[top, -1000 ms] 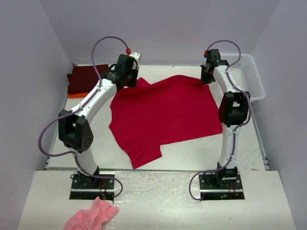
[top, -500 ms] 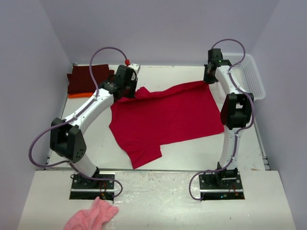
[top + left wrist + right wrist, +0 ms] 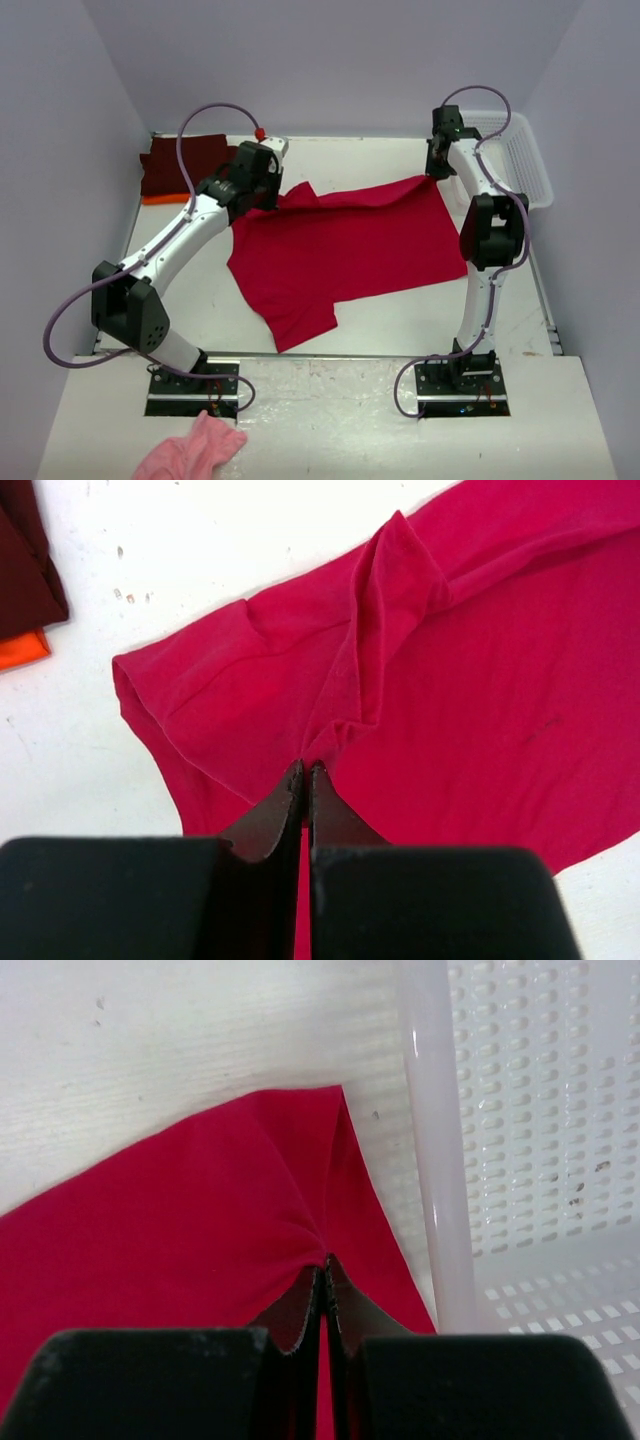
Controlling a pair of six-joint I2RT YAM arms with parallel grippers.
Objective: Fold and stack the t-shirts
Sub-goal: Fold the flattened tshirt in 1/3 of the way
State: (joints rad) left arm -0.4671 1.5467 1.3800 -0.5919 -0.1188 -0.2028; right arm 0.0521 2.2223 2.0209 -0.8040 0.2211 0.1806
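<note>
Pinching the bright red fabric t-shirt (image 3: pixel 340 250), both your grippers are clamped tight. The left gripper (image 3: pixel 305 770) holds a raised fold near its sleeve, and the right gripper (image 3: pixel 326 1260) holds its far corner beside the white perforated plastic basket (image 3: pixel 540 1110). The shirt lies spread on the white table (image 3: pixel 400 325). A folded dark maroon t-shirt (image 3: pixel 178 165) rests on an orange t-shirt (image 3: pixel 158 199) at far left.

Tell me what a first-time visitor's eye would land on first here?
The bright red t-shirt spread across the middle of the table grabs the eye. The left end effector and the right end effector are each pinched shut on its far edge, one at either end. Next come the dark maroon shirt lying on the orange shirt at the far left, and the white basket at the far right.
</note>
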